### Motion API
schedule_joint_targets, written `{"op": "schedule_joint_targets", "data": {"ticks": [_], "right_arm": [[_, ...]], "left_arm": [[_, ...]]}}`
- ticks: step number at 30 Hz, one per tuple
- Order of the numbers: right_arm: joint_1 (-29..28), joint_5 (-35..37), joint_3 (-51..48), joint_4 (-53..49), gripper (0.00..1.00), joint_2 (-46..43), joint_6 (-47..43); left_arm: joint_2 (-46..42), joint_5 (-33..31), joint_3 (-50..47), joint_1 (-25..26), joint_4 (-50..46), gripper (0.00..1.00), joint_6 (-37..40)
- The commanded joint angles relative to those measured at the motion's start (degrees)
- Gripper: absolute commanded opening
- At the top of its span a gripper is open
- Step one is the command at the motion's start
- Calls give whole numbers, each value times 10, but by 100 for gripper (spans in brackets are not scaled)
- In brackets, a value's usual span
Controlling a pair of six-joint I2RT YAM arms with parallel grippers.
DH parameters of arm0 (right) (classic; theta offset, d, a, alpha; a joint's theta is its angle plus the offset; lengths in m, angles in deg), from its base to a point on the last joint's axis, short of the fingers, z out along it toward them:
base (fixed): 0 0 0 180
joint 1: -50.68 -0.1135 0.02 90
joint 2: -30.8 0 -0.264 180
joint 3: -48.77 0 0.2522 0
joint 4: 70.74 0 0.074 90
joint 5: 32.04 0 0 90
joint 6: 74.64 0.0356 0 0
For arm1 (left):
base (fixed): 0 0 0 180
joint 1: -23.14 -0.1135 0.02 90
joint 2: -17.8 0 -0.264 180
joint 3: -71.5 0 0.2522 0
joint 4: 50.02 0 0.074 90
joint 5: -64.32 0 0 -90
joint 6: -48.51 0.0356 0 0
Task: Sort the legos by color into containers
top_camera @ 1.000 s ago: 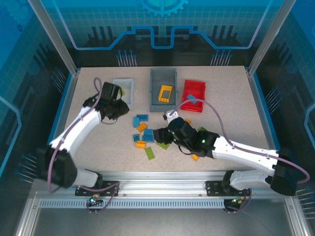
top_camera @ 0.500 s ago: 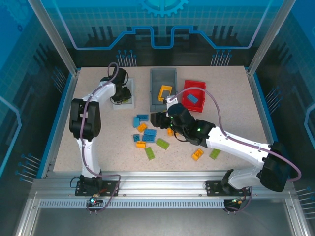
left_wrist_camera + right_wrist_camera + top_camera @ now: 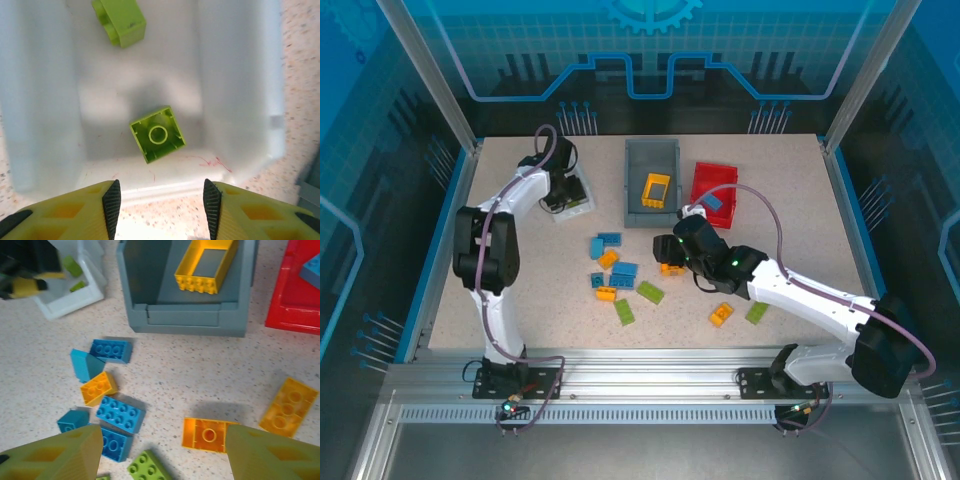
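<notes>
My left gripper (image 3: 161, 202) hangs open just before the near rim of the white bin (image 3: 240, 90), nothing between its pads. Two lime green bricks lie inside, one upside down (image 3: 157, 134) and one at the far end (image 3: 120, 21). My right gripper (image 3: 160, 455) stands open above the table. An upturned orange brick (image 3: 207, 434) lies close to its right finger. Blue bricks (image 3: 120, 414), a small yellow brick (image 3: 98, 387) and a green one (image 3: 147, 470) lie to its left. From above, the left gripper (image 3: 563, 198) is at the white bin (image 3: 582, 200) and the right gripper (image 3: 665, 250) is beside the loose bricks (image 3: 623, 272).
The grey bin (image 3: 652, 160) holds a yellow open-frame piece (image 3: 656, 190). The red bin (image 3: 705, 180) holds a blue brick (image 3: 717, 202). An orange brick (image 3: 722, 315) and a green one (image 3: 757, 312) lie near the right arm. The right arm's cable arcs over the red bin.
The left arm swung from the table to the white bin and its gripper opened there. The right gripper moved away from the pile, then right over the orange brick.
</notes>
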Motion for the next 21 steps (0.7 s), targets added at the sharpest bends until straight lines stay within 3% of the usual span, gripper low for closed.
{"op": "schedule_joint_targets", "data": {"ticks": [1, 9, 15, 18, 21], "right_arm": [[7, 24, -4, -32, 67, -5, 3], [8, 29, -5, -42, 65, -4, 3], [13, 23, 1, -43, 65, -1, -12], [14, 20, 6, -47, 65, 0, -13], [14, 17, 1, -40, 65, -2, -9]], "left_arm": [[-58, -9, -17, -4, -14, 49, 0], [-110, -22, -57, -3, -13, 37, 14], [-71, -54, -6, -18, -35, 37, 47], [-31, -94, 42, -33, -74, 45, 63], [-7, -75, 51, -57, -66, 50, 68]]}}
